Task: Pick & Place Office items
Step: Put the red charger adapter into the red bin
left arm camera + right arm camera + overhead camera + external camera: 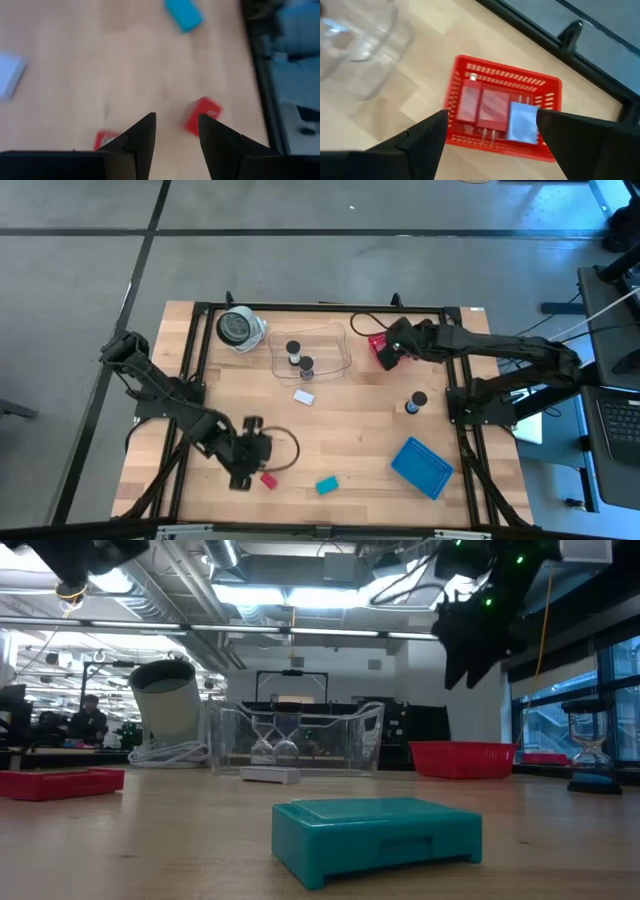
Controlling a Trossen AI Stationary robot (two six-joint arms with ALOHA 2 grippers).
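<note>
My left gripper [250, 465] [176, 120] hovers over the near left part of the table, its fingers a little apart with nothing between them. Just beyond its tips lie two small red pieces [202, 116] [105, 140]; a teal block [327, 485] [375, 835] lies farther right. My right gripper [385, 350] [490, 117] hangs open above the red mesh basket [505, 107], which holds two red pieces [480, 107] and a pale-blue one [522, 122]. A white piece [304, 396] and a black-and-white cylinder [416, 402] rest on the table.
A clear tray [310, 352] at the back holds two small cylinders [293, 350]. A round black-and-silver object [238, 328] stands at the back left. A flat blue tray [422, 467] lies at the near right. Bare wood shows in the table's middle.
</note>
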